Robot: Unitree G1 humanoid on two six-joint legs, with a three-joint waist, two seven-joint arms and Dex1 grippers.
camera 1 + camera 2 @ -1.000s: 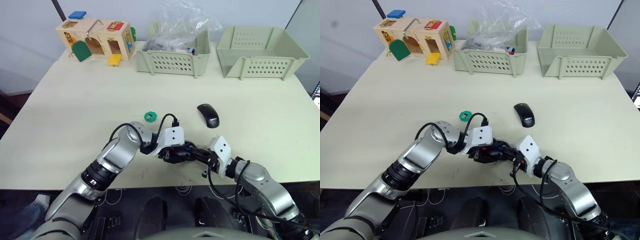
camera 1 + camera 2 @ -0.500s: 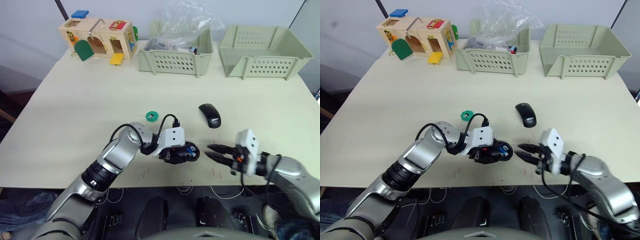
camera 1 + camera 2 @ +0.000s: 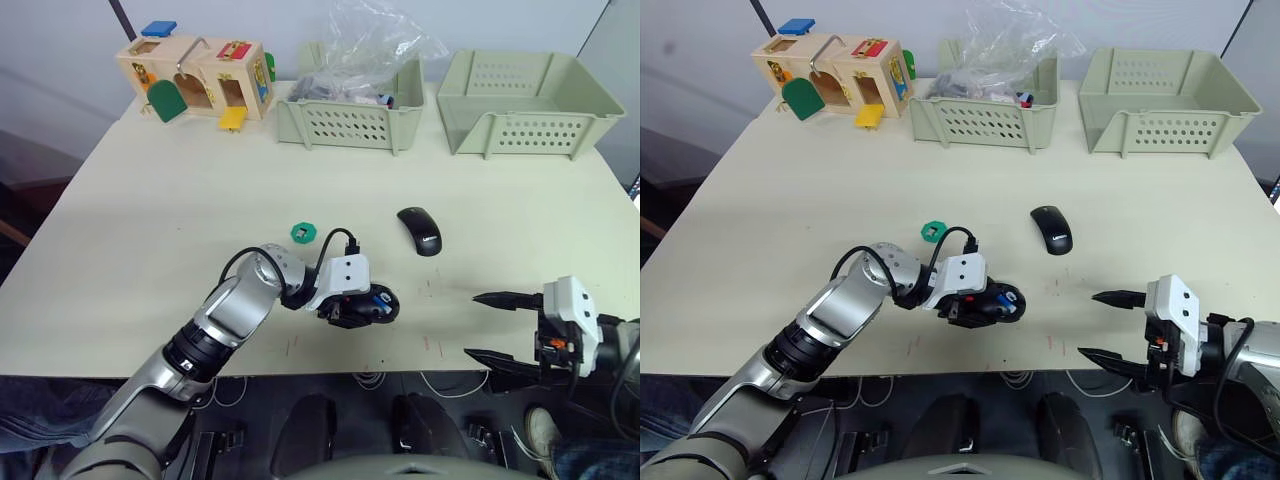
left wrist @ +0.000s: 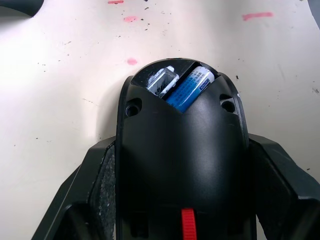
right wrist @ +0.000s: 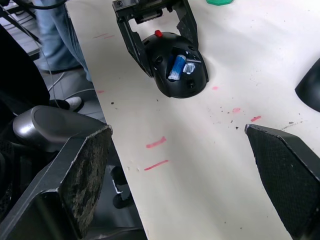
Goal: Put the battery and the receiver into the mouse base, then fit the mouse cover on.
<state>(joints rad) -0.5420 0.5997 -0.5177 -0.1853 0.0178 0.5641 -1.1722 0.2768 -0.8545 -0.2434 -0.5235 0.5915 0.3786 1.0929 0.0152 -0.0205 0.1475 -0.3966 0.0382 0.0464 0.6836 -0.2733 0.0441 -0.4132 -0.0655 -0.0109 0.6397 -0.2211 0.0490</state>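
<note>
We see the right claw [image 3: 488,326] withdrawn, spread wide and empty, over the cream counter [image 3: 180,220]; left claw [image 3: 352,308] grips the black oval mouse base [image 5: 177,70] holding the blue battery [image 4: 191,88].

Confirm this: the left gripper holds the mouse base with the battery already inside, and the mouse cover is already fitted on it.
Not fitted. The left eye view shows the mouse cover lying apart on the table. The rest holds: the left gripper holds the mouse base, battery inside.

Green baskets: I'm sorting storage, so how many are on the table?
2. One basket at the table's far edge holds a clear plastic bag; the other basket sits to its right. I see no others.
</note>
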